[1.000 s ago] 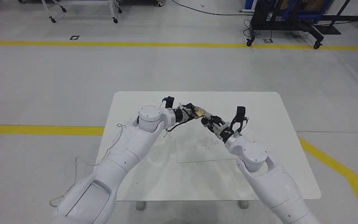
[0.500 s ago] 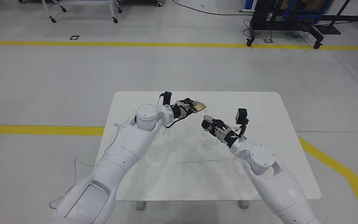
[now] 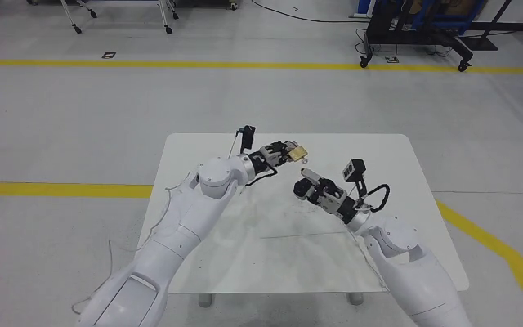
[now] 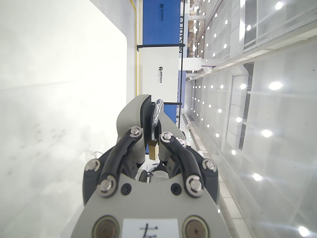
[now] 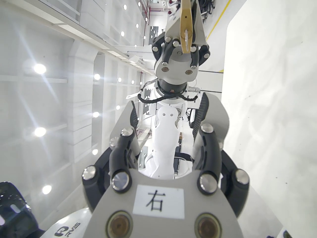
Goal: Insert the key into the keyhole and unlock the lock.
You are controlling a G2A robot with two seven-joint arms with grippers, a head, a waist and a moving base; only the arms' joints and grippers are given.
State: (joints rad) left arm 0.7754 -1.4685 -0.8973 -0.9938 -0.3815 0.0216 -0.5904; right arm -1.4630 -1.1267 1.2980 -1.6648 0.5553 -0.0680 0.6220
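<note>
Top view: left gripper (image 3: 288, 150) clamps lock (image 3: 299, 153); right gripper (image 3: 303, 183) spread.

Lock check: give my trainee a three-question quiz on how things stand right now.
1. True or false: the lock lies on the table.
2. Which jaws clamp the lock? A) left B) right C) neither
3. Fill in: the right jaws stand ___ with nothing between them.

Key: 1 false, it is held up off the table; 2 A; 3 open.
</note>
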